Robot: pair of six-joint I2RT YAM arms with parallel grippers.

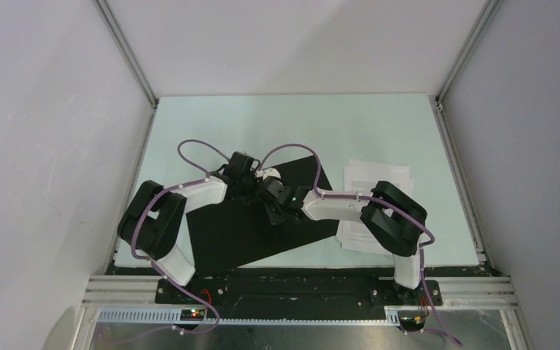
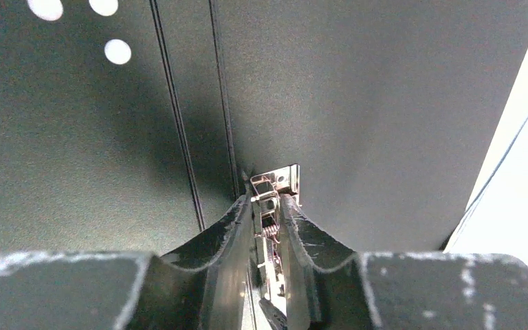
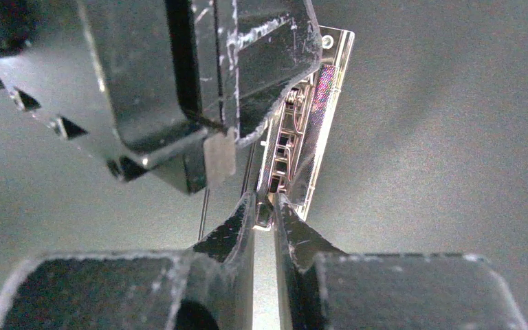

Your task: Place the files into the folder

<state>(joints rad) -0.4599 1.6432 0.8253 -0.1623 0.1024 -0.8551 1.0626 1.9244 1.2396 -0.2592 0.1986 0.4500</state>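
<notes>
The folder (image 1: 240,237) lies open on the table, black inside up, tilted. Its metal clip (image 2: 283,180) sits near the middle crease. My left gripper (image 2: 266,201) reaches down onto the clip's far end, its fingers closing on both sides of the spring mechanism. My right gripper (image 3: 265,203) comes from the opposite side and pinches the near end of the clip (image 3: 307,127) between its fingertips. In the top view the two grippers, left (image 1: 251,179) and right (image 1: 273,203), meet over the folder's centre. The files (image 1: 376,181), white printed sheets, lie to the right of the folder, partly under my right arm.
White walls with metal rails enclose the pale green table (image 1: 299,124). The left gripper's fingers (image 3: 199,89) crowd the upper left of the right wrist view. Purple cables loop above both wrists.
</notes>
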